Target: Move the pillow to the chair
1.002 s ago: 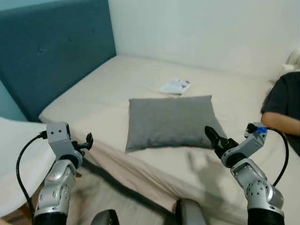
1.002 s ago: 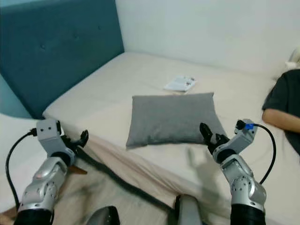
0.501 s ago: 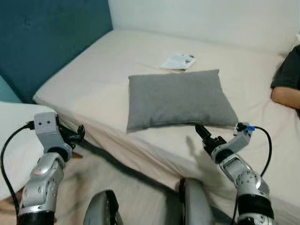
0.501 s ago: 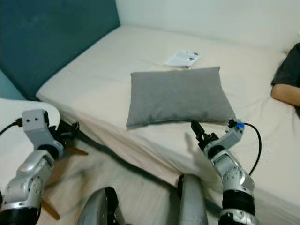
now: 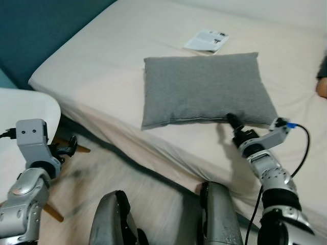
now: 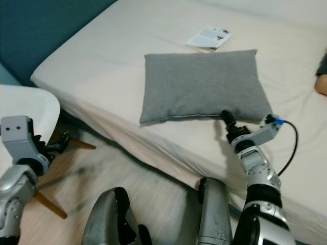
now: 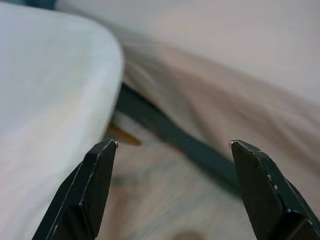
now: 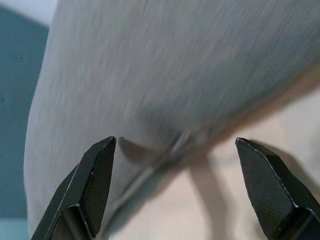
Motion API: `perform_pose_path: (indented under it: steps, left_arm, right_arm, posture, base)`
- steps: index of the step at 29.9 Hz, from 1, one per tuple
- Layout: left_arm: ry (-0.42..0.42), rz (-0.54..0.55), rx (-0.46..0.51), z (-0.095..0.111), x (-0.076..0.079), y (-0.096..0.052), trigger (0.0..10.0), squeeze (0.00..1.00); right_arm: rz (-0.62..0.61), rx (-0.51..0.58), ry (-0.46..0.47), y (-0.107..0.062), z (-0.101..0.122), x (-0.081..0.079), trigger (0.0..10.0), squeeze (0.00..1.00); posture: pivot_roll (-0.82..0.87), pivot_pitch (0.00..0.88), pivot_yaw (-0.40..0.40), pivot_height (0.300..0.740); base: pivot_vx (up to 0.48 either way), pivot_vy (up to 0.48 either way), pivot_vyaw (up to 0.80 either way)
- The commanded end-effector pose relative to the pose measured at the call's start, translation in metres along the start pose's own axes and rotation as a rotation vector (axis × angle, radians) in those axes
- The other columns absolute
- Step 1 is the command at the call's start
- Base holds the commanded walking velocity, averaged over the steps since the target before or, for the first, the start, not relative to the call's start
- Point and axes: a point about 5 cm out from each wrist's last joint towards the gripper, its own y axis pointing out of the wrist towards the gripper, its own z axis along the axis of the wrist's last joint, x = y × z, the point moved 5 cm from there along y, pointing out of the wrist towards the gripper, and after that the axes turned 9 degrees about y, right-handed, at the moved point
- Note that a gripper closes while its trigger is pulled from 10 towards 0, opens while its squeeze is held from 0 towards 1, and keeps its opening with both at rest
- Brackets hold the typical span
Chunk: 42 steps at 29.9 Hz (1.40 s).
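A grey pillow (image 5: 204, 88) lies flat on the cream bed (image 5: 112, 61). My right gripper (image 5: 231, 120) is at the pillow's near edge, towards its right corner, open, with the pillow's seam (image 8: 165, 150) just ahead between its fingers (image 8: 95, 185). The white chair (image 5: 25, 109) stands at the left beside the bed, its wooden legs (image 6: 76, 144) showing below. My left gripper (image 5: 69, 148) hangs low next to the chair seat (image 7: 45, 100), open and holding nothing.
A white booklet (image 5: 206, 40) lies on the bed beyond the pillow. A teal headboard (image 5: 36, 30) rises at the far left. A person's arm (image 5: 322, 87) rests at the bed's right edge. A dark bed frame (image 7: 175, 140) runs above the wood floor (image 5: 122, 178).
The camera has tipped down and come closer to the bed. My right gripper has come down to the pillow's near edge. The left arm has dropped lower beside the chair.
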Motion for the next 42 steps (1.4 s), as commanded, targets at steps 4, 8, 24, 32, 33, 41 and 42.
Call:
perform_pose_path:
  steps: [4,8,24,32,33,41,42]
  left_arm:
    - [0.032,0.016,-0.013,0.005,-0.013,-0.009,10.0,0.0]
    - [0.038,0.018,-0.018,0.007,-0.016,-0.01,10.0,0.0]
    - [0.035,0.022,-0.011,0.015,-0.017,-0.011,10.0,0.0]
    - [-0.026,0.005,0.015,0.025,-0.003,-0.007,10.0,0.0]
    - [-0.038,-0.003,0.018,0.026,0.002,-0.005,10.0,0.0]
    - [-0.151,-0.037,0.03,0.03,0.032,0.017,10.0,0.0]
    - [-0.151,-0.037,0.03,0.03,0.032,0.017,10.0,0.0]
  right_arm:
    - [0.053,0.08,0.038,0.005,0.022,-0.008,10.0,0.0]
    - [0.062,0.093,0.044,0.01,0.028,-0.013,10.0,0.0]
    - [0.043,0.112,-0.005,0.031,0.035,-0.04,0.0,0.0]
    - [0.118,0.039,-0.156,0.039,0.021,-0.064,0.0,0.0]
    - [0.142,0.023,-0.2,0.04,0.017,-0.069,0.0,0.0]
    - [0.495,-0.092,-0.354,0.026,-0.017,-0.15,0.0,0.0]
    - [0.495,-0.092,-0.354,0.026,-0.017,-0.15,0.0,0.0]
  posture:
    - [0.14,0.422,0.087,0.467]
    - [0.14,0.425,0.089,0.467]
    - [0.15,0.415,0.075,0.467]
    - [0.13,0.4,0.066,0.467]
    - [0.12,0.392,0.063,0.467]
    - [0.03,0.317,0.04,0.467]
    - [0.03,0.317,0.04,0.467]
  base:
    - [0.0,0.0,0.0]
    - [0.0,0.0,0.0]
    - [0.0,0.0,0.0]
    - [0.0,0.0,0.0]
    - [0.0,0.0,0.0]
    - [0.0,0.0,0.0]
    - [0.0,0.0,0.0]
